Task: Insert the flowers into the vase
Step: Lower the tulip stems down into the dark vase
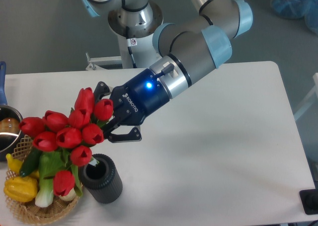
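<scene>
The gripper [110, 113] hangs above the left half of the surface [213, 136], angled down and to the left from a dark wrist with a blue light. Its two black fingers [124, 135] reach in among the upper blooms of the flowers [67, 134]; the red heads hide the fingertips, so how far they stand apart, and whether they actually clamp the bunch, cannot be told.

The flowers spread left and down from the gripper as a loose cluster of red tulips on green stems and leaves. The highest bloom sits right at the fingers, the lowest one hangs over the basket, and the bunch as a whole lies tilted, not upright. The stem ends are lost among the leaves, but one green tip shows at the left rim of the vase [102, 179].

The vase, a dark ribbed cylinder, stands upright near the front edge of the surface towards its left corner, its round mouth open and facing up, mostly uncovered. The bunch leans over its left side rather than sitting in it.

Just beside the vase on its left, touching or nearly so, is a woven wicker basket [42, 211] holding toy vegetables [22, 186] in green, yellow and white; the tulip leaves overlap these. At the left edge of the surface, behind the basket, a metal pot [7, 131] with a blue handle shows partly.
</scene>
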